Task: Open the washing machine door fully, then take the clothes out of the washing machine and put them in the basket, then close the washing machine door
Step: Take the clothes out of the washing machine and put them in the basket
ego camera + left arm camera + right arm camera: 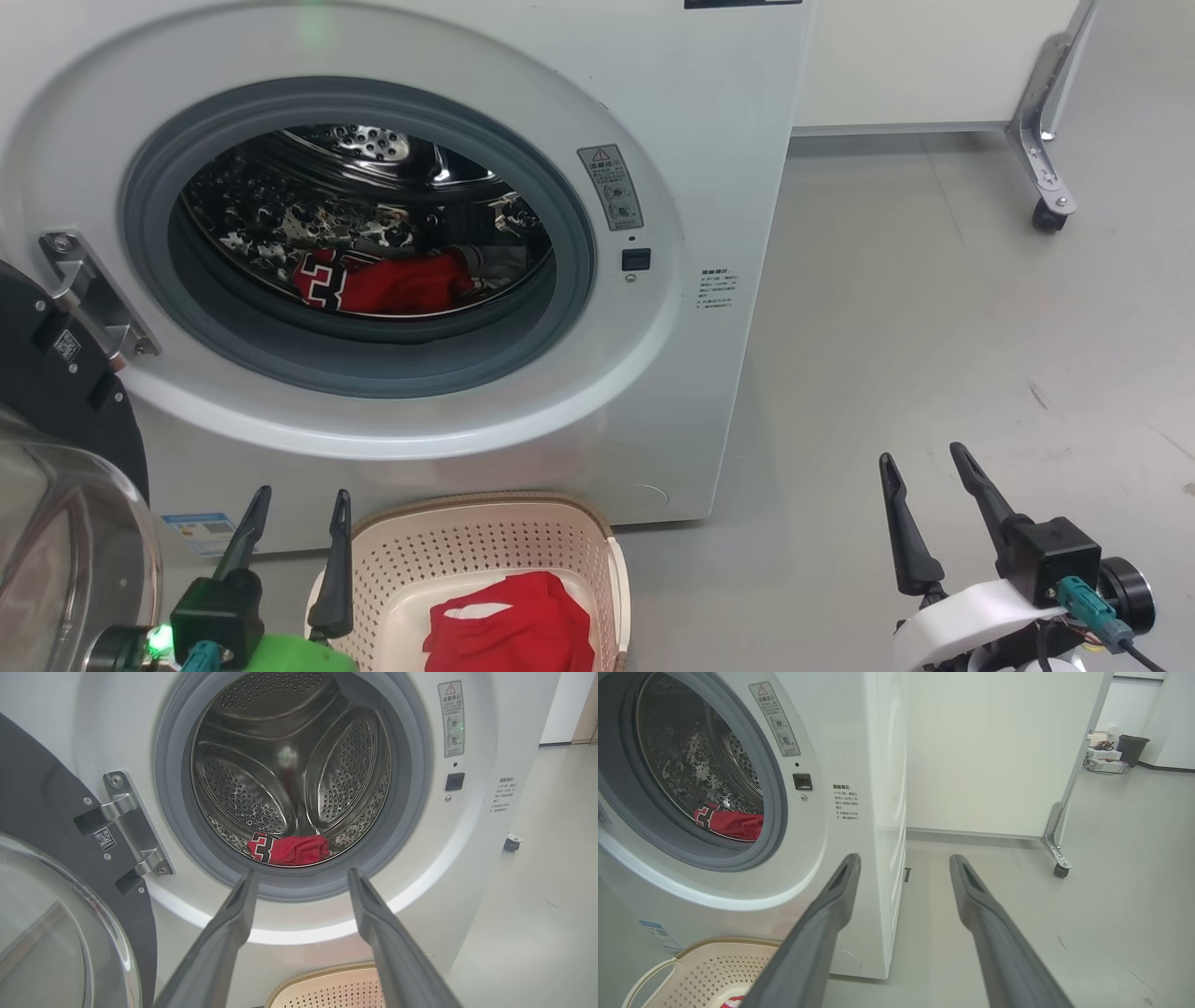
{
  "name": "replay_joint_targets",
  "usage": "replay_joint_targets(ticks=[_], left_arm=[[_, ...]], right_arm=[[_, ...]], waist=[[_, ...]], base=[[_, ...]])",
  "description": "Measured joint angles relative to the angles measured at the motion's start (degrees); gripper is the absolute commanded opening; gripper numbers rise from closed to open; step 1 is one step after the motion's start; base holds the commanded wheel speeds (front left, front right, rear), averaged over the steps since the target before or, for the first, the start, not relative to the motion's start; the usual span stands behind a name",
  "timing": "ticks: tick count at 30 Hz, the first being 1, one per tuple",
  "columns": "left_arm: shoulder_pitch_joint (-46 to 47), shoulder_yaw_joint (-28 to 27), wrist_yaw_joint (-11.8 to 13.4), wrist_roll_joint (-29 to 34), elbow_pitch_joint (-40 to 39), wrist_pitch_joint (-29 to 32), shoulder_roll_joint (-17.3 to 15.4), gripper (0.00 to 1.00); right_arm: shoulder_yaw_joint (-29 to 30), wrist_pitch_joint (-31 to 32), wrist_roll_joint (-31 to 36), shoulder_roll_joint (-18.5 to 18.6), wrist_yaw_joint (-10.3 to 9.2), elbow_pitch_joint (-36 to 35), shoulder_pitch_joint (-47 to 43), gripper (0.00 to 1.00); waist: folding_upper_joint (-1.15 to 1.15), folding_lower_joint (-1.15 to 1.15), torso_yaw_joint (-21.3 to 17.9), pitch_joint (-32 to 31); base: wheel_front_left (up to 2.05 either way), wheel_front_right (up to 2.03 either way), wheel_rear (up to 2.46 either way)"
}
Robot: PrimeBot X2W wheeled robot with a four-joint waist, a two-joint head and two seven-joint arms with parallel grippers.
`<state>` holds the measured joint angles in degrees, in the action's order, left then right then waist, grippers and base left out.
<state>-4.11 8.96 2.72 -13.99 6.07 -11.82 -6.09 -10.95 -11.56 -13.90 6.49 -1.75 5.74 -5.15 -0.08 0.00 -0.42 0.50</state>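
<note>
washing machine door (37,392) swung wide open at left of the washing machine (728,187), hinge (93,294) showing. clothes: red jersey (392,285) w/ dark numerals lies at front-bottom edge of drum (373,149), nothing btwn it & the opening. another red garment (513,625) w/ white bits is in basket (485,537), on floor (934,327) against machine's front. left gripper (303,493) fingers spread, empty, just beside basket's left rim, door's glass bowl (56,560) close on its other side. right gripper (922,455) spread, empty, over floor off machine's right corner. caster frame (1046,177) far right, well apart.
</note>
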Motion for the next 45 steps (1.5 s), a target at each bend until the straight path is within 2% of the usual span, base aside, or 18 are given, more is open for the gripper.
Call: replay_joint_targets(ticks=[20,30,45], left_arm=[[-1.3,0.16,0.58,0.23,-4.17,2.37,-0.09,1.0],[-0.94,0.22,0.47,0.02,-4.47,4.88,-0.54,1.0],[9.34,-0.01,-1.19,-0.55,-1.0,10.39,-2.54,1.0]], right_arm=[[-0.13,1.0,0.0,0.34,-0.44,-2.02,-0.1,1.0],[-0.63,1.27,0.02,0.41,-0.42,-4.19,0.0,1.0],[-0.77,2.02,0.35,0.78,-0.33,-7.64,3.22,1.0]], waist=[[0.0,0.0,-0.04,1.28],[0.0,0.0,-0.36,4.26],[0.0,0.0,-1.94,12.99]], base=[[0.0,0.0,0.0],[0.0,0.0,0.0],[0.0,0.0,0.0]])
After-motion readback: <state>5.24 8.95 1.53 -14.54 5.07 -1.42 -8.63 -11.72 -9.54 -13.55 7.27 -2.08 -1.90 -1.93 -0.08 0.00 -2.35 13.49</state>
